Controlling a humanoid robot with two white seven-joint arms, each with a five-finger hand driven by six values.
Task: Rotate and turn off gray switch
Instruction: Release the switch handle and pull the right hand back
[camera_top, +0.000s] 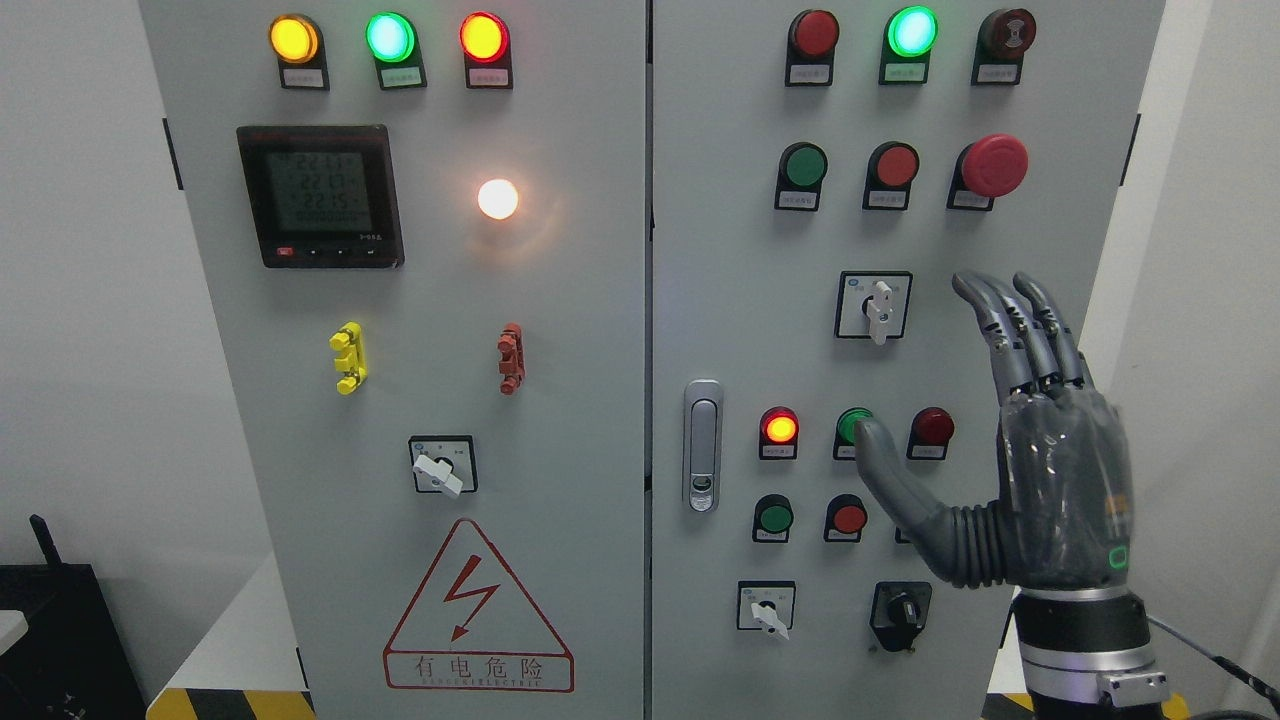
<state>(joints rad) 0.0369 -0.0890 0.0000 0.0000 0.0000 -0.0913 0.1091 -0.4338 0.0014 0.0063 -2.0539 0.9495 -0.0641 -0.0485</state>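
Button behind right robot hand (1010, 440) thumb, mostly hidden

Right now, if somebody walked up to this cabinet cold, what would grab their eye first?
Probably the right hand, raised open in front of the right door, its thumb tip over a green button. Next, the white lamp glowing on the left door beside the digital meter, and the red mushroom button at upper right.
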